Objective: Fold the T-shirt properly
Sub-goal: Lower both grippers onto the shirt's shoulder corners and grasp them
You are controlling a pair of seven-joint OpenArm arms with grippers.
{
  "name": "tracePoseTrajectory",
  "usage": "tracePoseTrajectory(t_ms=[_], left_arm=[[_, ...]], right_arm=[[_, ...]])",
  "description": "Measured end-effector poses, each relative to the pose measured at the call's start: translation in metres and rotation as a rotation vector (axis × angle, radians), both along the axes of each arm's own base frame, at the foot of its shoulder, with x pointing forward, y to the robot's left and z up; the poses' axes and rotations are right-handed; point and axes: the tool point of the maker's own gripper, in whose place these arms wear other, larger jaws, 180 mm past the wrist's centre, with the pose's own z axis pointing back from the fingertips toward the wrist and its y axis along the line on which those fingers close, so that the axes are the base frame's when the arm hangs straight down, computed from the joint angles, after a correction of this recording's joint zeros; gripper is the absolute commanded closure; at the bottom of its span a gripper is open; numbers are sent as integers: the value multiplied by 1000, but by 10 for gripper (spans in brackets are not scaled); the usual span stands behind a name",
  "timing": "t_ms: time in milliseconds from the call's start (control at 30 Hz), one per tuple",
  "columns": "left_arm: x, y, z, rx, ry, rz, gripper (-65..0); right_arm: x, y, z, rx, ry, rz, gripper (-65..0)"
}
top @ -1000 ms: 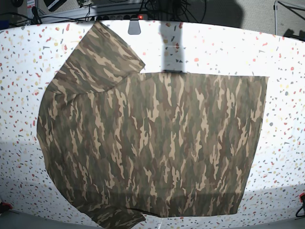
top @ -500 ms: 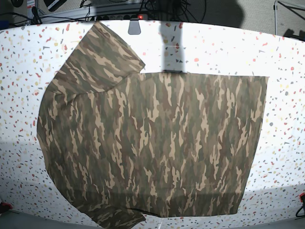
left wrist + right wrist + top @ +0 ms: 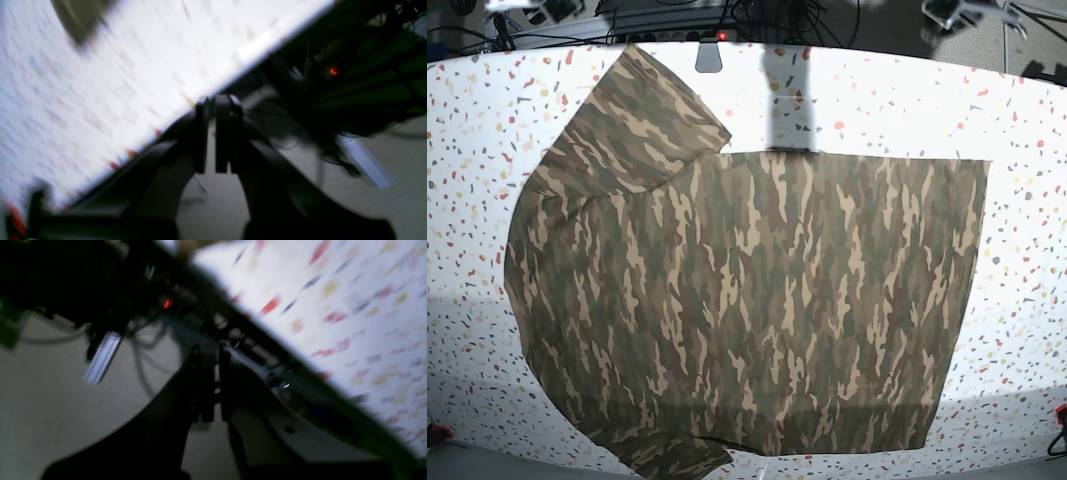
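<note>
Inspection, single moment.

Item 1, garment: large short-sleeved woodland-camouflage cloth T-shirt [image 3: 747, 300] in olive, brown, tan and dark green lies spread flat, unfolded, on the white table w/ red, grey and yellow speckles [image 3: 1027, 250]. Body covers most of the table centre. One sleeve points to approx. 11 o'clock in base view; second sleeve sits at approx. 7 o'clock, partly cut off by the picture's lower edge. Straight hem edge runs along the 3 o'clock side. Cloth mostly smooth; collar and label not visible.

Item 2, left gripper [image 3: 210, 133]: black, seen in left wrist view, heavily blurred. Jaws nearly together, only a thin slit between them, nothing in the slit. It sits off the table edge, over grey floor; table surface fills the 9 to 12 o'clock part of that view, w/ an olive patch of cloth at approx. 11 o'clock.

Item 3, right gripper [image 3: 215, 383]: black, right wrist view, also blurred. Jaws nearly closed, narrow gap, holding nothing. Also beyond the table edge; speckled surface at 1 to 3 o'clock.

Item 4, base view: blurred arm parts at the top corners, approx. 11 and 1 o'clock, well apart from the garment. Neither gripper touches the cloth.

Item 5: small red light [image 3: 721, 36] at 12 o'clock behind the table, among dark cables.
</note>
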Motion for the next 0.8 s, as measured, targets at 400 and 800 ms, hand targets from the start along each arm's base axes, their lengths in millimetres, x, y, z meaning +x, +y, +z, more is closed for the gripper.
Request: tracePoseTrajectory(t_ms=[400,800], left_arm=[[73,9,52,194,-233,-295,-145],[116,58,12,247,-229,-241,-166]], right_arm=[[66,8,39,-81,-247,141,-37],[83,4,38,-170,-258,217,-185]])
